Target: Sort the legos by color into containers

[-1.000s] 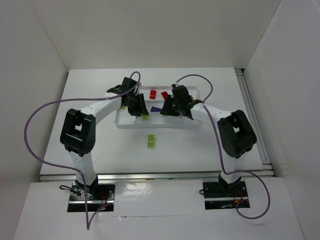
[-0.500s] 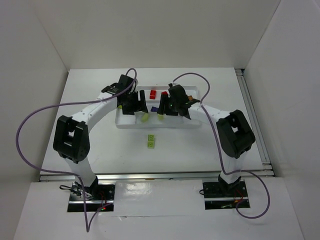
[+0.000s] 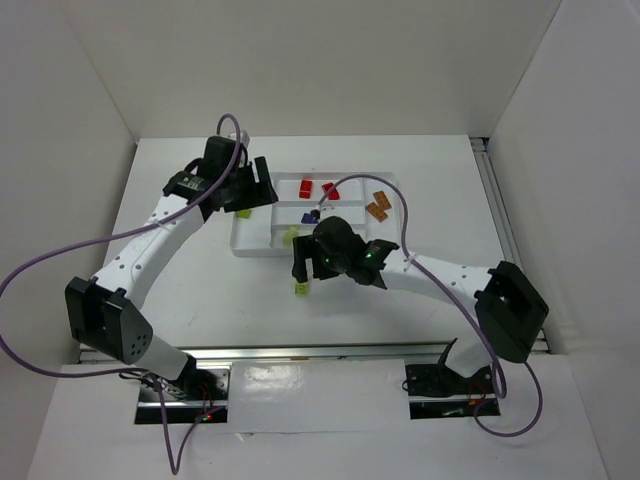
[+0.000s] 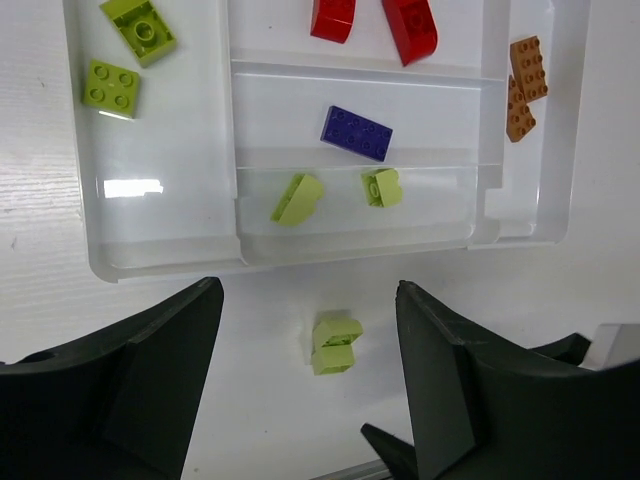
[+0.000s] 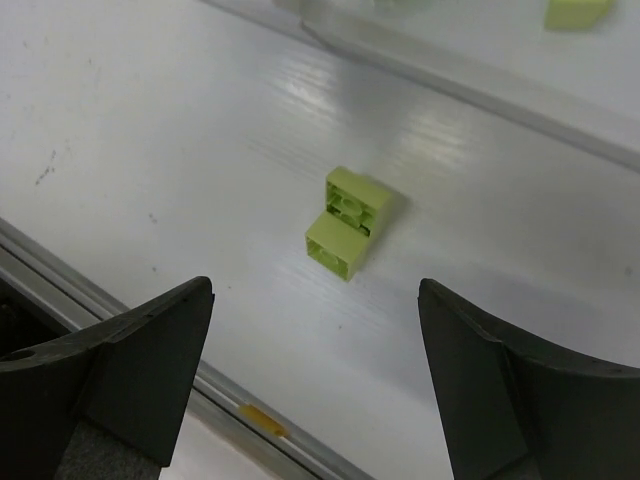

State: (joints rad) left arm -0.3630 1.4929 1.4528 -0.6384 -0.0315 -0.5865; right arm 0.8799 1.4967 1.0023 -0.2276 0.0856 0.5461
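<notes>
The white tray [image 4: 160, 215] holds the sorted legos in its containers. Two yellow-green legos [image 4: 112, 87] lie in the left one, two red [image 4: 410, 25] at the far side, one purple [image 4: 357, 133] in the middle and two orange [image 4: 525, 85] on the right. Two more yellow-green legos [image 4: 297, 198] lie in the near compartment. Two yellow-green legos lie on the table in front of the tray. My right gripper [image 5: 315, 287] [image 3: 303, 265] hangs open just above them. My left gripper [image 4: 308, 290] [image 3: 248, 195] is open and empty, high over the tray's left end.
The table's metal front rail [image 5: 150, 330] runs on the near side of the loose legos. The tray's near wall [image 5: 480, 85] lies just beyond them. White walls enclose the table at the back and on both sides.
Both grippers opened and left yellow-green legos in the tray's near compartment. The left gripper rose and drew back to the left. The right gripper came off the tray toward the loose legos.
</notes>
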